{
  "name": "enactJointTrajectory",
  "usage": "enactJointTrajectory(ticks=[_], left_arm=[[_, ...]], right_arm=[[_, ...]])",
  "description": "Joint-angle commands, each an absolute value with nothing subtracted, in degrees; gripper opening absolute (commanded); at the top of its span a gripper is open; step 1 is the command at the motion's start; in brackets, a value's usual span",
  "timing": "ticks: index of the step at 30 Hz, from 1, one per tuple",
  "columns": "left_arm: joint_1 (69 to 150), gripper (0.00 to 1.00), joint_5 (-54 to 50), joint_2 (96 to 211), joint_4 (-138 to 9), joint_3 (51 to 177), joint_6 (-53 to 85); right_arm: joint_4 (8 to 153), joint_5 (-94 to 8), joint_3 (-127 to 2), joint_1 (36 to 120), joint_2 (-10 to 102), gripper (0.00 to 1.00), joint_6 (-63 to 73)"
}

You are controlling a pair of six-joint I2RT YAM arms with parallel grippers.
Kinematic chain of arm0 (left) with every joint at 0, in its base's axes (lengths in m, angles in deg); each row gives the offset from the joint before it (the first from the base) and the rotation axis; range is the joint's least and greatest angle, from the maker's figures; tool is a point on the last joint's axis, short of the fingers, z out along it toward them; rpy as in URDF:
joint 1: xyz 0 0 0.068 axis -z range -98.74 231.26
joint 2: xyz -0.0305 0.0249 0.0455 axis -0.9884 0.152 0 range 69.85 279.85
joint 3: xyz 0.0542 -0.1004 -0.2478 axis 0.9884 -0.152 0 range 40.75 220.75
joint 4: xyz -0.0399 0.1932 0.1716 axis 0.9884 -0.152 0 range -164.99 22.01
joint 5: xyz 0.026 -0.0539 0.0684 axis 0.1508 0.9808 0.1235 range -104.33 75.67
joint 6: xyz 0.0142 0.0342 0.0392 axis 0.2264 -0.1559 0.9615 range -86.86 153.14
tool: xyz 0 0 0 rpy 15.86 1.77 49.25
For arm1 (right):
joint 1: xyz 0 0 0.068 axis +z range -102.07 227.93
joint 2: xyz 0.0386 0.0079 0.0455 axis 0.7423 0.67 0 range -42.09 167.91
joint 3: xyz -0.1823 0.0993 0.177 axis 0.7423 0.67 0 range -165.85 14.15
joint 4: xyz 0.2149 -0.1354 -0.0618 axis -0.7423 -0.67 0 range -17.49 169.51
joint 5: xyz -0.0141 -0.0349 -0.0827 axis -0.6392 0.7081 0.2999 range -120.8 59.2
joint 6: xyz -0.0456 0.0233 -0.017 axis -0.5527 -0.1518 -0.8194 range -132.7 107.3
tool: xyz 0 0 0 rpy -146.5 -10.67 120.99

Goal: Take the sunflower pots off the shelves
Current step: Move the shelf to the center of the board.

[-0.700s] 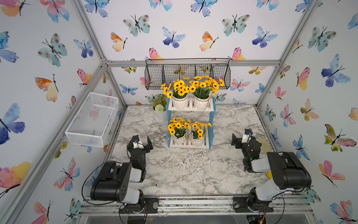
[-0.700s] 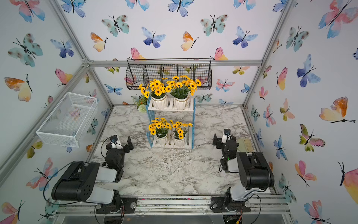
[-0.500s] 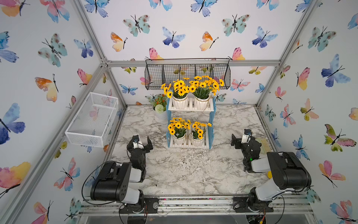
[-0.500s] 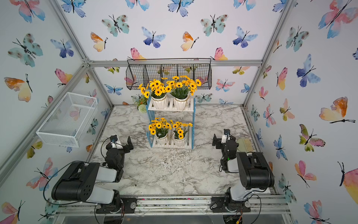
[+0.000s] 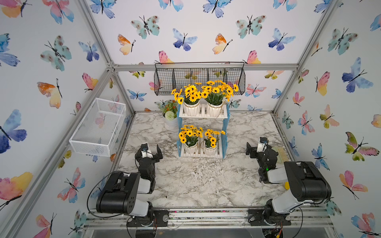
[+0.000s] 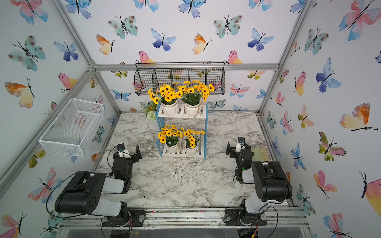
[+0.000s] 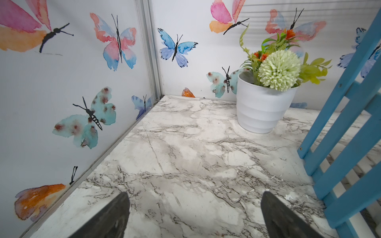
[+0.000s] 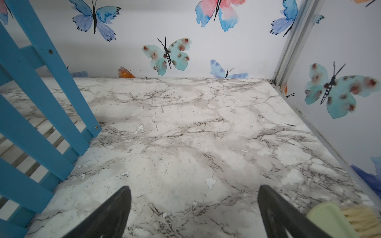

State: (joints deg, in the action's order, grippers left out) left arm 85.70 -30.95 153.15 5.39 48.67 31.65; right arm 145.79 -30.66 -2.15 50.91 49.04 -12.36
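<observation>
Top view: white ribbed sunflower pots [image 5: 191, 108], yellow blooms, on shelves [image 5: 225, 131] ahead between left gripper [image 5: 151, 149] and right gripper [image 5: 256, 147], both spread empty.

Butterfly-print white walls [image 5: 195, 24] on an aluminium frame [image 5: 268, 67] enclosed an evenly lit, grey-veined marble tabletop [image 5: 195, 181], with a black wire basket [image 5: 198, 76] on the far wall, a white mesh basket [image 5: 90, 147] on the left.
</observation>
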Motion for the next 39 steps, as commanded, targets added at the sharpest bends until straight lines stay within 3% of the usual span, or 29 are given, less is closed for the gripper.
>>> enactJointTrajectory(ticks=[1, 4, 6, 9, 12, 15, 18, 22, 27, 39], left_arm=[[85.40, 0.98, -30.58, 153.44, 6.01, 49.01, 31.42], [85.40, 0.98, -30.63, 153.45, 5.97, 49.01, 31.39], [85.47, 0.98, -31.00, 153.02, 6.37, 48.83, 31.53], [85.67, 0.98, -35.20, 147.00, -5.12, 52.35, 30.43], [85.60, 0.98, -42.62, 139.83, -21.14, 58.53, 26.39], [85.23, 0.98, -43.09, 135.43, -34.23, 65.41, 19.83], [84.87, 0.98, -38.64, 133.86, -47.01, 73.85, 15.45], [84.75, 0.98, -35.36, 133.02, -62.99, 84.31, 12.40], [84.75, 0.98, -26.22, 132.69, -65.71, 87.36, 13.56], [84.74, 0.98, -23.45, 136.29, -69.57, 94.19, 13.62]], right_arm=[[146.11, -31.06, -1.79, 50.92, 48.63, 0.98, -12.94], [146.74, -24.98, -1.57, 51.01, 47.07, 0.98, -10.75], [130.84, -17.50, -7.86, 51.01, 42.03, 0.98, -8.01], [98.10, -8.98, -25.78, 51.09, 36.93, 0.98, 0.65], [76.04, -11.28, -43.08, 51.09, 36.36, 0.98, 13.70], [78.24, -18.82, -44.46, 50.97, 35.14, 0.98, 17.49], [79.62, -30.32, -44.42, 50.98, 35.33, 0.98, 12.42], [73.73, -33.61, -47.02, 53.72, 35.38, 0.91, 11.52], [66.63, -36.50, -47.67, 56.16, 31.80, 0.83, 8.29], [53.73, -41.16, -53.17, 65.81, 31.82, 0.69, 4.17]])
